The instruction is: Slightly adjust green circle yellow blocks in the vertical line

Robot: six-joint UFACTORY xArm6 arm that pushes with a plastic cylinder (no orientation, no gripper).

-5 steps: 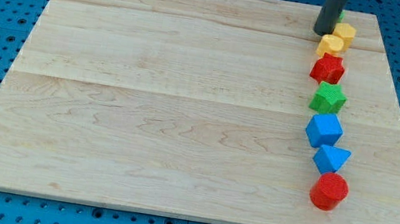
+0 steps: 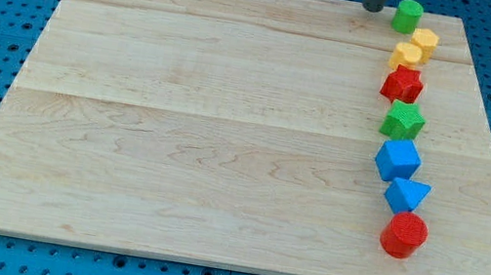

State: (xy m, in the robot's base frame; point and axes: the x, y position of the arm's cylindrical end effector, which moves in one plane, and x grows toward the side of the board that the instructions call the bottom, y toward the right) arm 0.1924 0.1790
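Observation:
A green circle block (image 2: 406,16) stands at the top of a vertical line of blocks near the board's right side. Just below it sit two yellow blocks, one (image 2: 425,42) to the right and one (image 2: 406,55) lower left, touching each other. My tip (image 2: 374,8) is at the board's top edge, a little left of the green circle and apart from it.
Below the yellow blocks the line continues with a red star (image 2: 402,84), a green star (image 2: 402,120), a blue cube (image 2: 398,160), a blue triangle (image 2: 405,194) and a red block (image 2: 403,234). The wooden board (image 2: 207,131) lies on a blue pegboard.
My tip has moved up and left, away from the yellow blocks. The green circle, hidden behind the rod before, now shows in full.

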